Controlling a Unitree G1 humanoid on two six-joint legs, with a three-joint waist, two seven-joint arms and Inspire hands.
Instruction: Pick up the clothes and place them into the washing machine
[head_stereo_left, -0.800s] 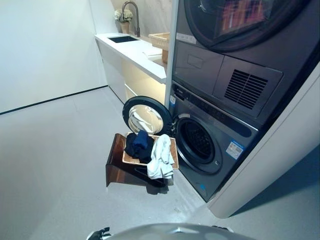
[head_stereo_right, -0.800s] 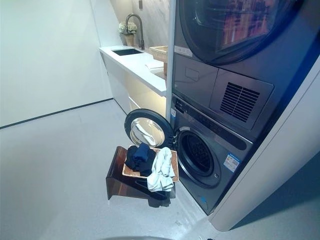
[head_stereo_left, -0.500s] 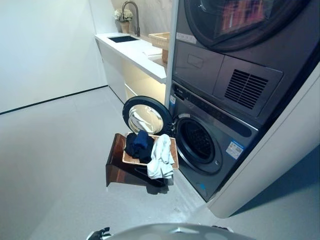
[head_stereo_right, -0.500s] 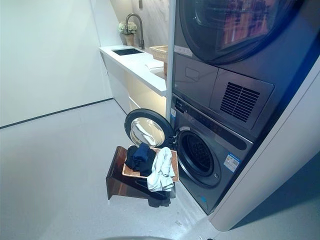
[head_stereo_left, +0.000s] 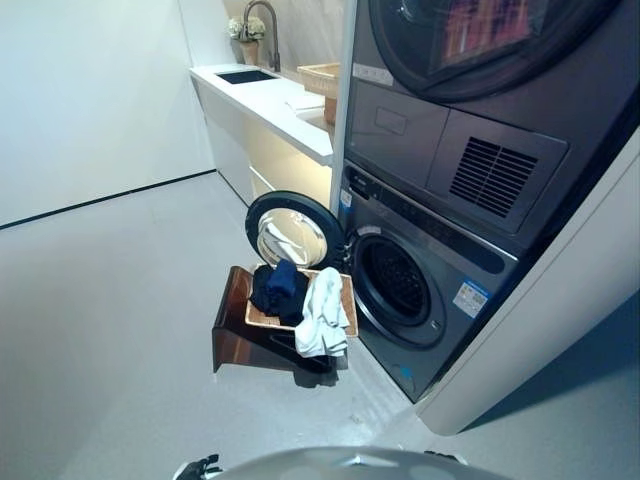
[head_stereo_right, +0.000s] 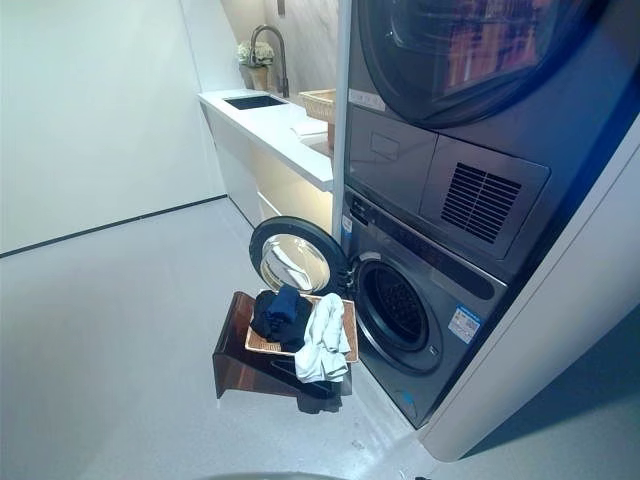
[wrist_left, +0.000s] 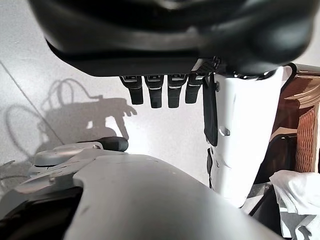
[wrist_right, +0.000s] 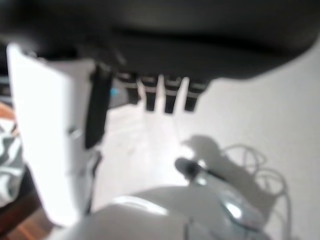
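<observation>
Over on the left, the left hand (wrist_left: 165, 50) hangs above the floor, fingers straight, holding nothing. Centre stage, dark clothes (head_stereo_left: 277, 288) and a white garment (head_stereo_left: 323, 312) sit heaped in the wicker basket (head_stereo_left: 259, 321) on its wooden stand (head_stereo_left: 235, 335), just beside the washing machine (head_stereo_left: 420, 290), door (head_stereo_left: 292, 232) swung open. The right hand (wrist_right: 165, 50) is likewise relaxed and empty.

No legible text or labels

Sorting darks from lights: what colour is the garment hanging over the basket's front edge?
White garment, clearest in the left eye view.
</observation>
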